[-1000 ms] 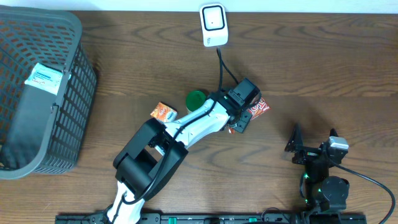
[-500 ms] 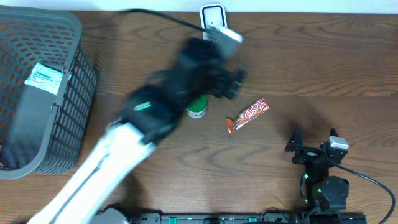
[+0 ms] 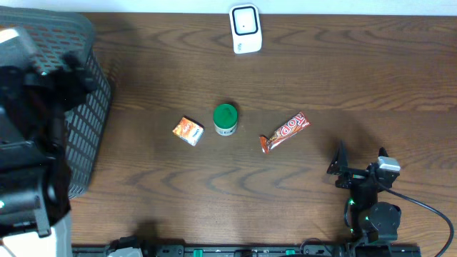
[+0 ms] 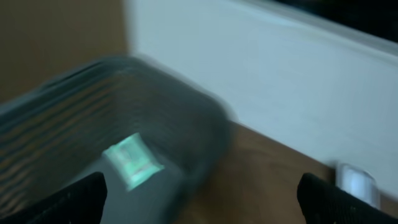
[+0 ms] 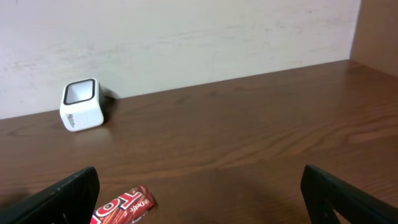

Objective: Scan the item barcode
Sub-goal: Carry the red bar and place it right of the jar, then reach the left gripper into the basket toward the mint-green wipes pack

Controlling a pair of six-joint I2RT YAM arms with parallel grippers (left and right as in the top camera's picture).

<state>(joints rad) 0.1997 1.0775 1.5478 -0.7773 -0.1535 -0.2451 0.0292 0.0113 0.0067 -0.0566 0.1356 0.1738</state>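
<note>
Three items lie mid-table: a red candy bar [image 3: 284, 133], a green-lidded jar [image 3: 226, 119] and a small orange box [image 3: 188, 131]. The white barcode scanner [image 3: 245, 28] stands at the back edge. My left arm [image 3: 28, 143] is a blur at the far left, over the basket. In its wrist view the left gripper [image 4: 202, 205] is open and empty, looking out over the basket's back corner towards the white wall. My right gripper [image 3: 360, 160] rests open at the front right. Its wrist view shows the right gripper [image 5: 199, 199] empty, with the candy bar [image 5: 124, 206] and the scanner [image 5: 81, 104] ahead.
A grey mesh basket [image 3: 89, 121] fills the left side of the table, partly hidden by my left arm. A pale labelled packet [image 4: 130, 162] lies inside it. A white wall runs behind the table.
My left arm swung from the candy bar up past the scanner to the far left over the basket, jaws opening. The candy bar stayed on the table. The right arm is still.
</note>
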